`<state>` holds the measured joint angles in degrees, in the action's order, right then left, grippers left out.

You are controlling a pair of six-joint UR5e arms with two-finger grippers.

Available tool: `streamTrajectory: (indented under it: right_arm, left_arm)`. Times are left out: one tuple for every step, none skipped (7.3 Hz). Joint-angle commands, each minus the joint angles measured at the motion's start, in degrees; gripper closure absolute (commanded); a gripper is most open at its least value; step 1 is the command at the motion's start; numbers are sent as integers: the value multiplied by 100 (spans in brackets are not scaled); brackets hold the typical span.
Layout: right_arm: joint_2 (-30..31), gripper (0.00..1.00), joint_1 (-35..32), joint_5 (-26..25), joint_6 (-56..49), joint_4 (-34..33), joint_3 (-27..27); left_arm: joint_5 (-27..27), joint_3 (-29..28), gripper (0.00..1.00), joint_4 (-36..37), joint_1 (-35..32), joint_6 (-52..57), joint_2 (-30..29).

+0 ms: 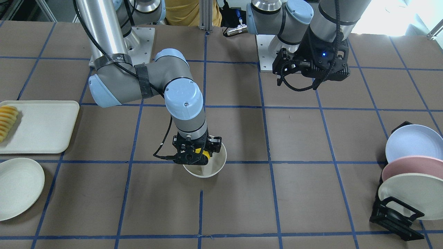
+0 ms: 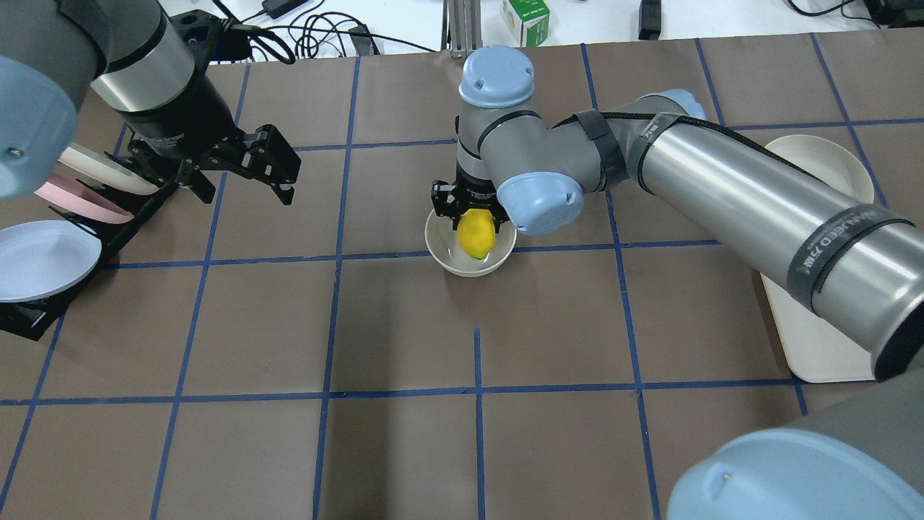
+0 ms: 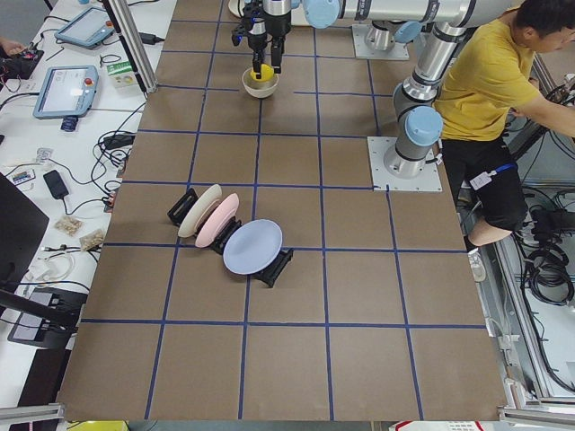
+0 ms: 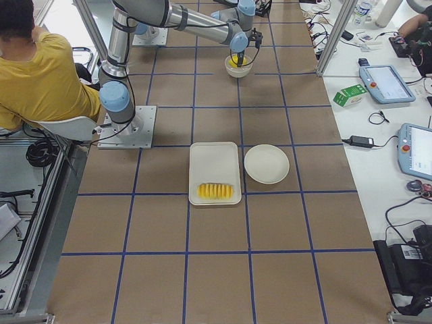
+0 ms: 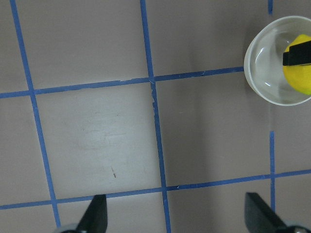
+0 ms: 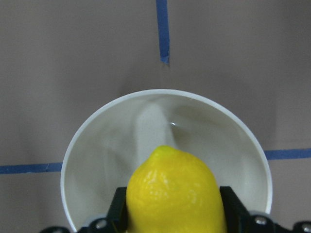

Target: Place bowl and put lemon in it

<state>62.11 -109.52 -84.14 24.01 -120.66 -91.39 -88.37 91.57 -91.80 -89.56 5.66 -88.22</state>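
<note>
The off-white bowl [image 2: 469, 263] stands upright on the table near its middle; it also shows in the front view [image 1: 207, 171], the left wrist view [image 5: 272, 65] and the right wrist view [image 6: 102, 145]. My right gripper [image 2: 473, 217] is shut on the yellow lemon [image 2: 476, 232] and holds it inside the bowl's mouth, tip sideways. The lemon fills the right wrist view [image 6: 175, 194] between the black fingers [image 6: 116, 211]. My left gripper [image 2: 278, 162] is open and empty, above the table to the bowl's left; its fingertips [image 5: 99, 208] show wide apart.
A rack with a blue plate [image 2: 43, 260], a pink and an off-white plate stands at the left edge. A cream tray [image 1: 45, 126] with sliced orange-yellow food [image 1: 7, 121] and a flat off-white plate [image 1: 17, 186] lie on my right side.
</note>
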Motion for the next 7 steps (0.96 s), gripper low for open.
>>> streamTrajectory:
  right_arm:
    - [-241, 45, -8, 3, -54, -210, 16]
    - [-286, 14, -8, -32, 24, -578, -19]
    - [-278, 0, -8, -67, 42, -529, -28]
    - [-217, 0, -8, -76, 34, -503, -19]
    - [-129, 0, 10, -85, 8, -494, -19]
    - [237, 0, 62, -155, -53, -215, -36]
    - [780, 0, 141, -625, -80, 579, -2]
  left_arm:
    - [-48, 10, 0, 5, -26, -30, -28]
    - [-48, 1, 0, 22, -26, -30, -28]
    - [-101, -86, 0, 22, -26, -22, -20]
    - [-92, -426, 0, -30, 43, -21, -167]
    - [-58, -638, 0, -57, 44, -30, -343]
    - [-22, -667, 0, -48, 44, -152, -484]
    - [-66, -702, 0, -57, 35, -162, -572]
